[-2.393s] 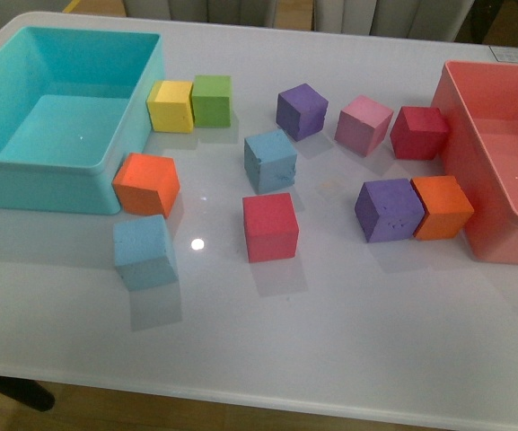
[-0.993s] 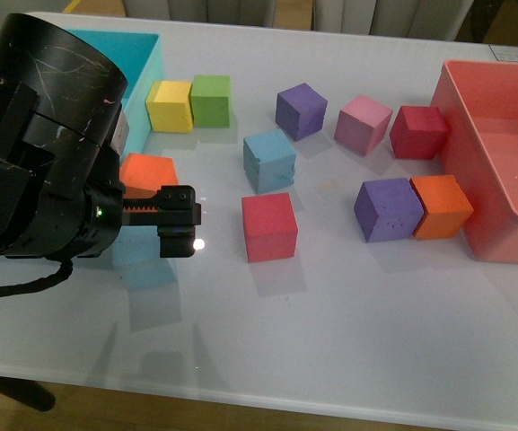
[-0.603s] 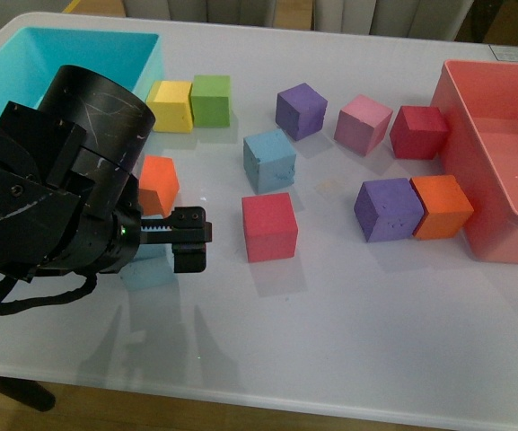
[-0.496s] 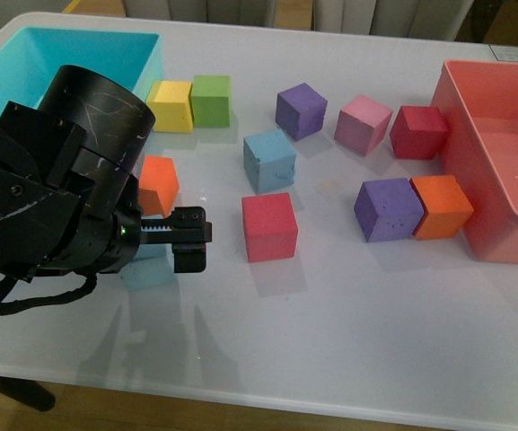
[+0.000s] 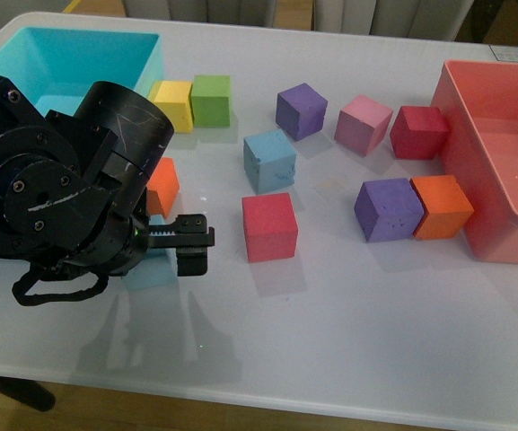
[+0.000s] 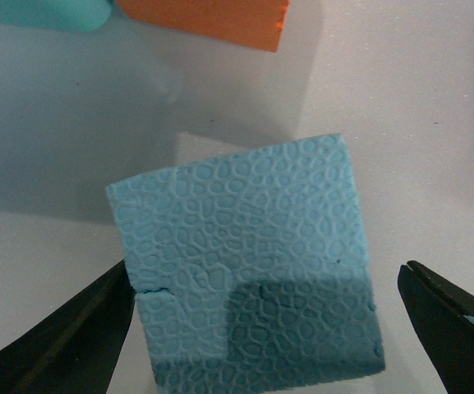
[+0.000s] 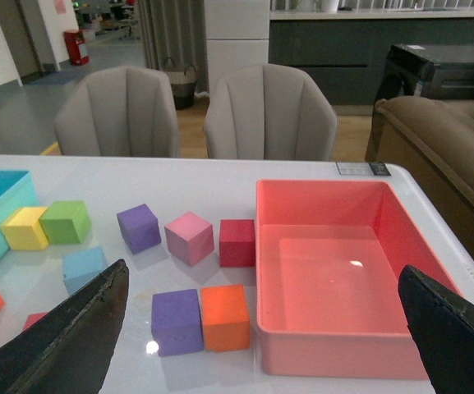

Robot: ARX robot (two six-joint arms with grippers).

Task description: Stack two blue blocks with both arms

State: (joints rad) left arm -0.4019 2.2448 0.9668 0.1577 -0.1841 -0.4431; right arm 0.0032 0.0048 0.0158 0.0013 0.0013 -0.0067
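I see the left jaws spread wide either side of a blue block (image 6: pixel 241 263) toward the table's (image 5: pixel 348 341) front-left corner, while the right jaws hang spread high above the table.

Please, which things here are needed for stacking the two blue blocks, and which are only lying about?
Needed: blue block at the open left hand; second blue block; open right hand.

Lying about: turquoise bin; salmon bin; yellow cube; green cube; pink cube; red cubes; purple cubes; orange cubes.

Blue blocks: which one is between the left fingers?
The near-left blue block, beside the orange cube, straddled by open fingers; the other blue block sits free mid-table.
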